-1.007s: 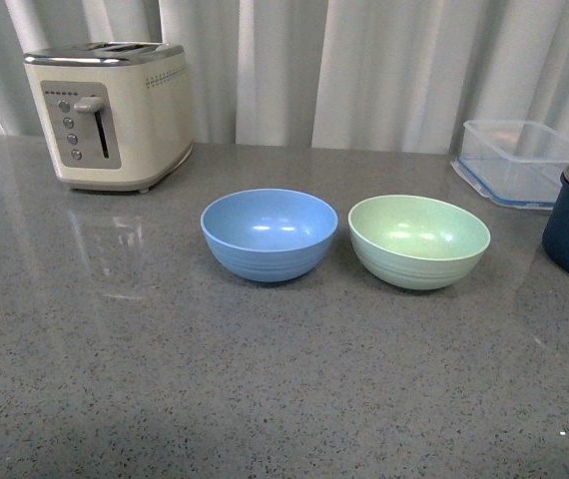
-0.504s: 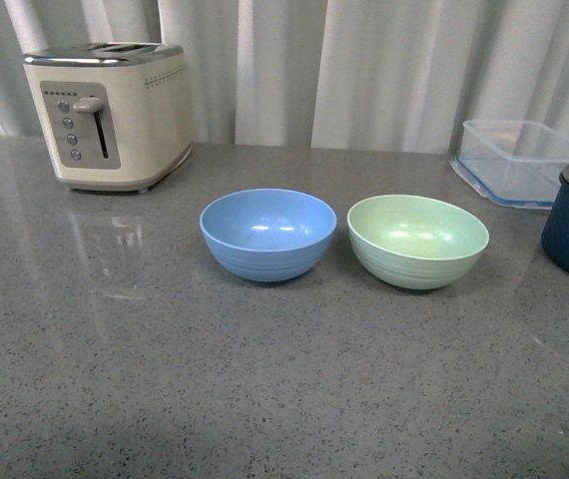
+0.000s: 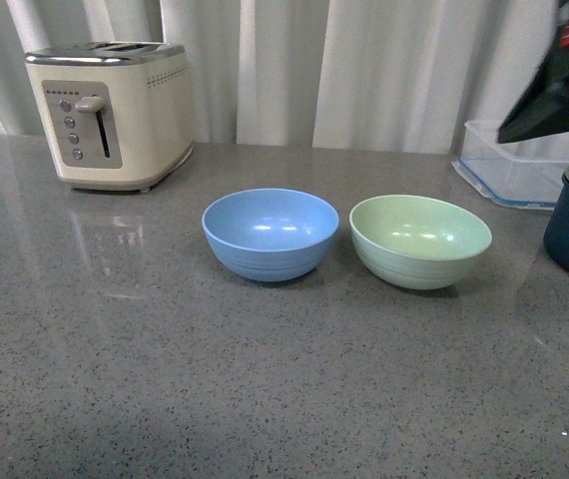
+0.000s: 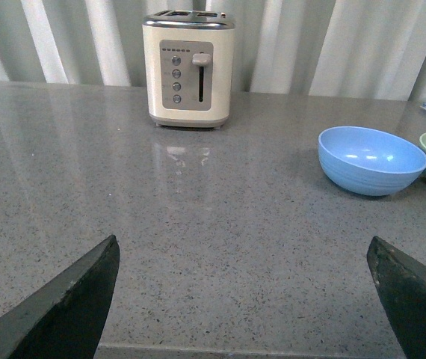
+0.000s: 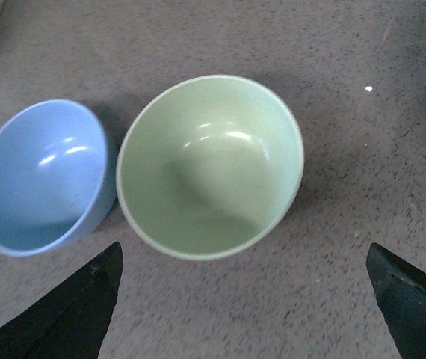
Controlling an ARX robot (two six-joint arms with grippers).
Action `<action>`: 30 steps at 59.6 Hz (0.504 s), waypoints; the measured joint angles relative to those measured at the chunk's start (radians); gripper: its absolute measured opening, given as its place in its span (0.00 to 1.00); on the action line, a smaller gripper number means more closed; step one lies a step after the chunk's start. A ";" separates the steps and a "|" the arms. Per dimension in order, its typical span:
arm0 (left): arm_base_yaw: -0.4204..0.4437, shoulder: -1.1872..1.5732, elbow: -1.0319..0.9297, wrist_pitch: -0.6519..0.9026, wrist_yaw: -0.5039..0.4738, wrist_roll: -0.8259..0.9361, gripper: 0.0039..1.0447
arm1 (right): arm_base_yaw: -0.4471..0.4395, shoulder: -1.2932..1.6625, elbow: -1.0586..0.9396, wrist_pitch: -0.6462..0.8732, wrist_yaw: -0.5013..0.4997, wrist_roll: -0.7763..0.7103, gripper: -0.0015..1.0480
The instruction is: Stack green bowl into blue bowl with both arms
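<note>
right gripper [image 5: 243, 248] wide open, empty, hovering over the green bowl [image 3: 420, 239], which sits upright just right of the blue bowl [image 3: 270, 233], so looks staged for a rim grab; left gripper [image 4: 241, 241] also open, empty, well left of the blue bowl, probably to steady it.

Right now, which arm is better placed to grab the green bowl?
Right. The right gripper hangs directly over the green bowl, jaws open wide. The left gripper sits over bare counter, with the blue bowl between it and the green one.
</note>
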 joint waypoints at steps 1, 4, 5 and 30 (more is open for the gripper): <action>0.000 0.000 0.000 0.000 0.000 0.000 0.94 | 0.000 0.027 0.019 -0.005 0.006 0.003 0.90; 0.000 0.000 0.000 0.000 0.000 0.000 0.94 | 0.000 0.075 0.055 -0.013 0.014 0.008 0.90; 0.000 0.000 0.000 0.000 0.000 0.000 0.94 | 0.000 0.098 0.071 -0.017 0.022 0.010 0.90; 0.000 0.000 0.000 0.000 0.000 0.000 0.94 | -0.017 0.345 0.221 -0.043 0.118 0.016 0.90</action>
